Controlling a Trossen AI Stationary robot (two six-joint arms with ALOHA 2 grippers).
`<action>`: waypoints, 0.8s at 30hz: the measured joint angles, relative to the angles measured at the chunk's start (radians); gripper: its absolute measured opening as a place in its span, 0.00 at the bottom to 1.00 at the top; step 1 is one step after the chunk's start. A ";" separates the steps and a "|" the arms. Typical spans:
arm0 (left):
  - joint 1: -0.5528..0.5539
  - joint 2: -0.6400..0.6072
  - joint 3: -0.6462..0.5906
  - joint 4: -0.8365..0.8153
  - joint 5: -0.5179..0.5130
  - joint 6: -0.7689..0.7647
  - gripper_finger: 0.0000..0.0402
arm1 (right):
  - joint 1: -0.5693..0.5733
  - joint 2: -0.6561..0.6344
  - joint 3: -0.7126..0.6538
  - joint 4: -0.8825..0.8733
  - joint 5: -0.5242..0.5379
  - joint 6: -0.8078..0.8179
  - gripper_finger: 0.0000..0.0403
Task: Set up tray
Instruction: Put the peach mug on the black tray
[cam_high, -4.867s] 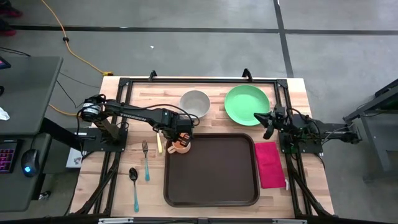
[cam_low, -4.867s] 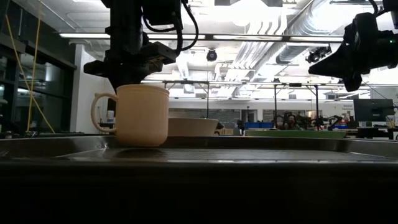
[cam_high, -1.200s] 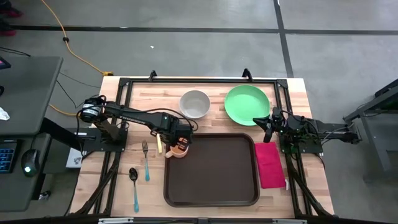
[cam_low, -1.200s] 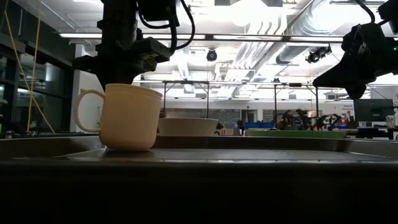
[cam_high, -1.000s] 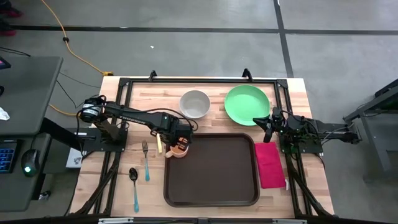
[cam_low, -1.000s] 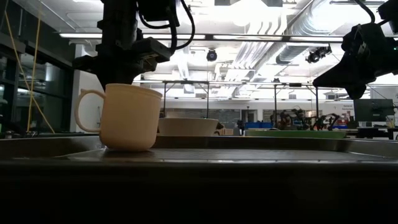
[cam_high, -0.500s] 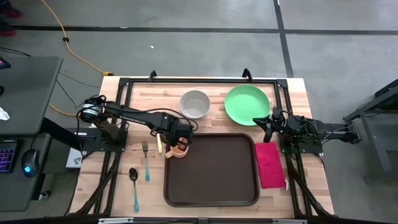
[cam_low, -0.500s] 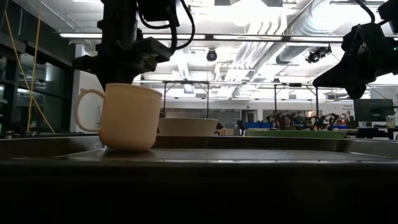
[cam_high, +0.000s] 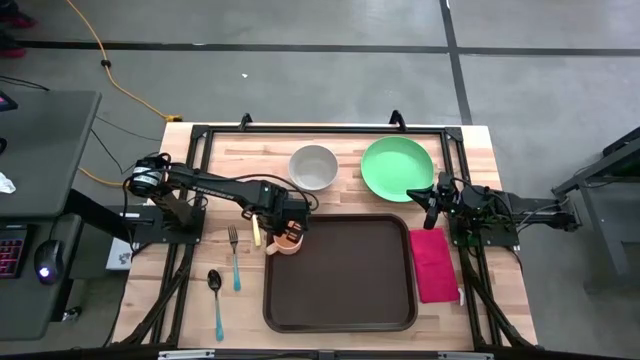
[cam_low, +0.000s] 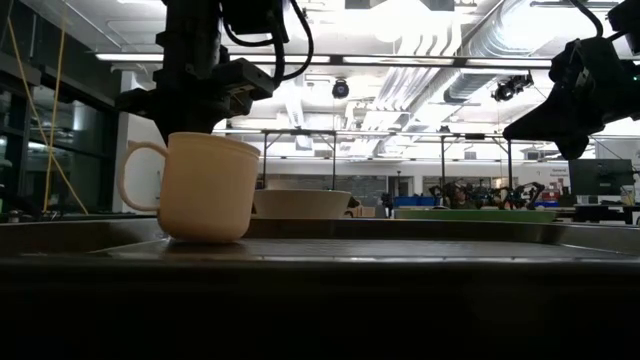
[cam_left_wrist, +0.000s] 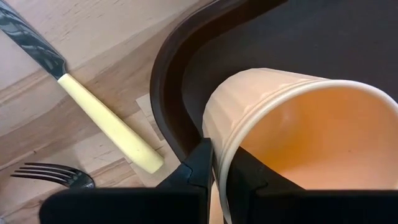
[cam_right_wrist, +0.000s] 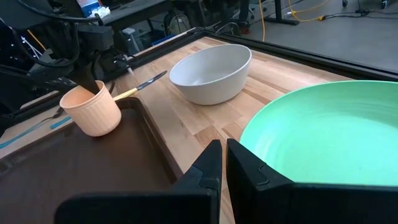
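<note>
A beige ribbed cup (cam_low: 205, 187) with a handle (cam_low: 135, 176) stands tilted at the far left corner of the dark brown tray (cam_high: 340, 285). My left gripper (cam_high: 287, 228) comes down from above and is shut on the cup (cam_left_wrist: 292, 143). At the table's right side my right gripper (cam_high: 430, 196) hangs shut and holds nothing, by the near edge of the green plate (cam_high: 397, 168). Its fingers (cam_right_wrist: 211, 163) point past the plate toward the bowl. My left gripper pinches the cup's wall at the rim (cam_left_wrist: 219, 152), on the side facing the tray's far left corner. One finger (cam_left_wrist: 200, 163) is outside and one is inside the cup. The fingers point down from above. The cup tilts, its base down at the tray's corner.
A white bowl (cam_high: 313, 166) stands on the wood at the back, left of the plate. A knife (cam_high: 256, 231), a fork (cam_high: 234, 256) and a spoon (cam_high: 215, 292) lie left of the tray. A magenta napkin (cam_high: 432, 263) lies to its right.
</note>
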 joint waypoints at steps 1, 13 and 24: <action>0.000 0.000 0.000 0.000 -0.001 0.000 0.16 | 0.000 0.000 0.000 0.000 0.000 -0.002 0.00; 0.000 0.000 0.000 -0.003 -0.030 -0.001 0.16 | 0.000 0.000 0.000 0.000 0.000 -0.010 0.00; 0.000 0.000 0.000 -0.011 -0.042 -0.026 0.34 | 0.000 0.000 0.000 0.000 0.000 -0.010 0.00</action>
